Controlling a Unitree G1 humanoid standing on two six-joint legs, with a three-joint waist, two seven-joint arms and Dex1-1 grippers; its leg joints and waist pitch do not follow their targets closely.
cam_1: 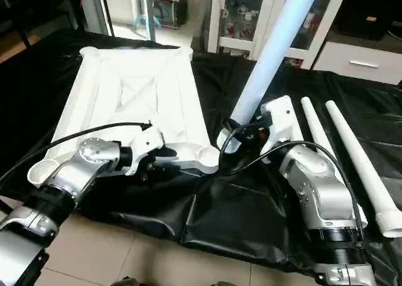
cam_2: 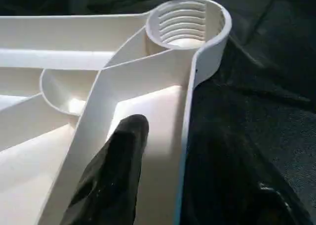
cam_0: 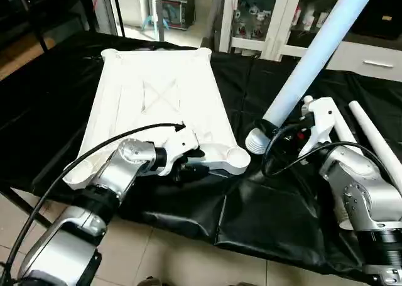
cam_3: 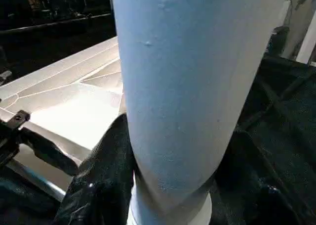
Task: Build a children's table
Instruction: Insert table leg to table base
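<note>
The white table top lies underside up on the black cloth, its X-braced ribs showing. My left gripper is shut on the top's near rim, with one black finger inside the rim, just short of the threaded near-right corner socket. My right gripper is shut on a long white leg, black fingers pressed on its sides. The leg tilts up and away to the right. Its ribbed lower end hangs beside that corner socket, a little to its right.
Three more white legs lie side by side on the cloth at the right. A white glass-door cabinet stands behind the work surface. The cloth's front edge drops to a tiled floor right before me.
</note>
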